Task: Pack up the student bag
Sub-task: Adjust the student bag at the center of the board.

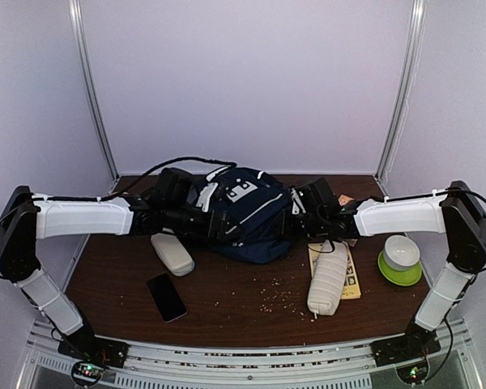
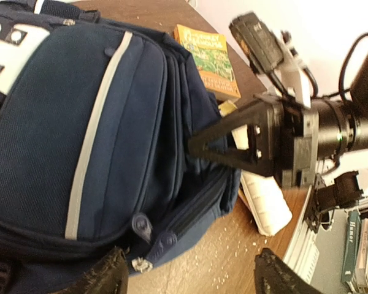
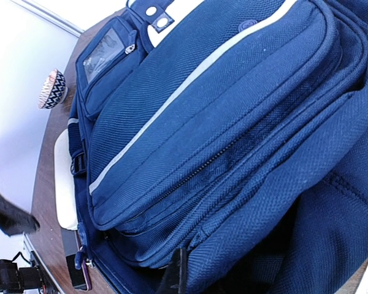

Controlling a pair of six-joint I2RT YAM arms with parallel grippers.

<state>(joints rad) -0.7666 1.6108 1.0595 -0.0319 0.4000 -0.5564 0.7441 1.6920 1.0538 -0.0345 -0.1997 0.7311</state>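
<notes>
Left end effector (image 2: 191,263) stands wide, empty, its fingers near the student bag (image 1: 247,212). Right end effector (image 2: 193,146) is pinched shut on the student bag's side fabric. The student bag lies midway along the table's (image 1: 227,304) far edge.

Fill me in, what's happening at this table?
Two arms flank a navy student bag at the far middle of the table, one on each side. The left gripper is open, hovering at the bag's edge. The right gripper is shut with its tips against the bag's side. A phone, white case and beige pouch lie outside it, unpacked.
</notes>
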